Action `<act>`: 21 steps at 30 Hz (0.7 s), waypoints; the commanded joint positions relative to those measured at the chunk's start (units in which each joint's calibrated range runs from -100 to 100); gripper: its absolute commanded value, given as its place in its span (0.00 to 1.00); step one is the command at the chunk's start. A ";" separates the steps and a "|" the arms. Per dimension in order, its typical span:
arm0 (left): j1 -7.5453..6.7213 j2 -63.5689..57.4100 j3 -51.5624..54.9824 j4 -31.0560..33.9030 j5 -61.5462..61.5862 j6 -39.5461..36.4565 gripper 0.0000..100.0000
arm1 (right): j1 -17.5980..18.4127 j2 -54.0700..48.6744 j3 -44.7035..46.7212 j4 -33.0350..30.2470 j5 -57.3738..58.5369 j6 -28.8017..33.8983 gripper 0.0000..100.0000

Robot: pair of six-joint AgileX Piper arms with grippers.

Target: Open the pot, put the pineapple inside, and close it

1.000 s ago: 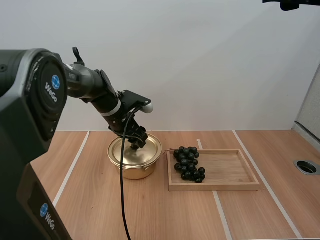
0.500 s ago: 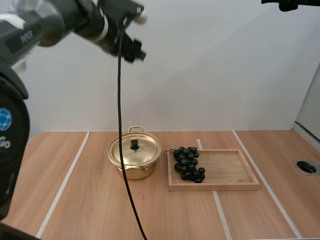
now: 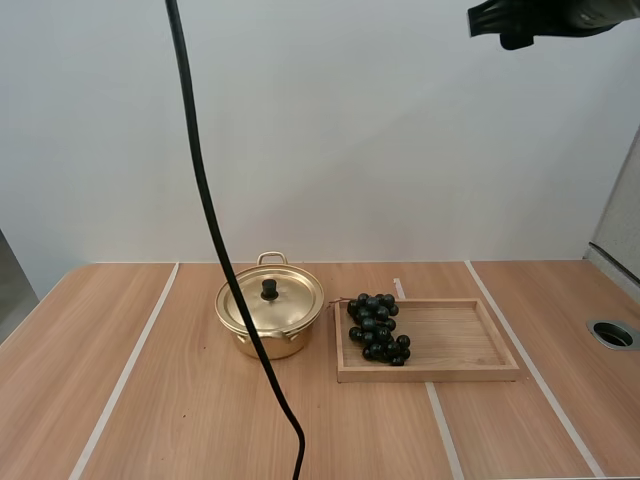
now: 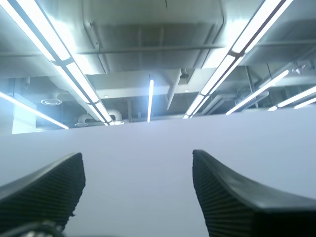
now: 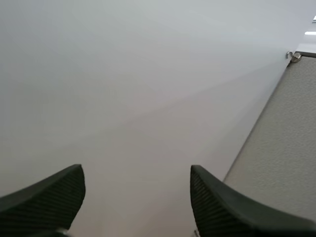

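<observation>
- Pot [image 3: 262, 332]: brass-coloured, standing upright on the table [image 3: 180, 420] left of centre. Its lid [image 3: 285, 305] is seated on it, with the black knob [image 3: 269, 290] pointing straight up.
- A loop handle [image 3: 270, 258] shows at the pot's far side. The near side is hard to make out under the lid's rim.
- Fruit: a bunch of grapes [image 3: 377, 328], dark and glossy, lies in the left end of the wooden tray [image 3: 470, 372], the end nearest the pot. Its long axis runs from far-left to near-right. A thin stem [image 3: 338, 301] seems to point toward the pot, but it is too small to be sure.
- The tray lies just beside the pot, with its long side running left to right.
- Left gripper [image 4: 137, 158]: released, its ribbed fingers standing wide apart with nothing between them.
- Right gripper [image 5: 136, 170]: likewise spread and empty.
- A dark part of the right arm [image 3: 530, 15] shows high over the tray, cut off by the upper edge of the high view.
</observation>
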 commanded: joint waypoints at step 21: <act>-0.10 -53.55 70.58 7.88 -26.90 -1.96 1.00 | -3.75 -21.42 20.31 33.66 -16.87 -17.36 1.00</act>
